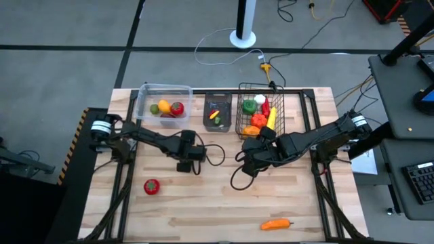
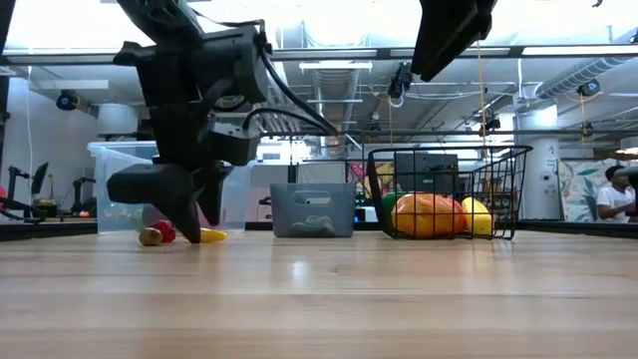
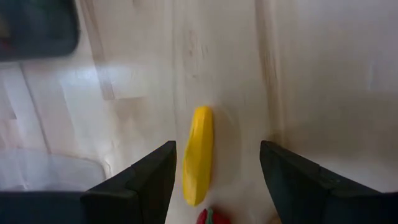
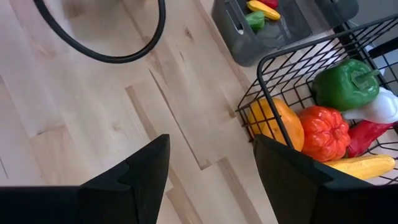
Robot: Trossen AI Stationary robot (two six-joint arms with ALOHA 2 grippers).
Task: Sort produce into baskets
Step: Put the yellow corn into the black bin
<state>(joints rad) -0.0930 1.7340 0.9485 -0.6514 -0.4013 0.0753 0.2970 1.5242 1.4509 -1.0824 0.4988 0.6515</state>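
A long yellow piece of produce (image 3: 198, 154) lies flat on the wooden table, and a red piece (image 3: 208, 217) lies just off one end of it. My left gripper (image 3: 214, 180) is open and points steeply down, low over the table (image 2: 189, 214). Its fingers stand on either side of the yellow piece (image 2: 212, 235) without touching it. In the high view my left gripper (image 1: 188, 163) hides that piece. My right gripper (image 4: 211, 180) hangs open and empty above the table, at the near side of the black wire basket (image 1: 261, 115).
At the far edge stand a clear tub (image 1: 163, 102) with yellow, green and red produce, a dark bin (image 1: 218, 112) with small pieces, and the wire basket holding several. A red piece (image 1: 151, 186) and an orange one (image 1: 277, 224) lie loose on the table.
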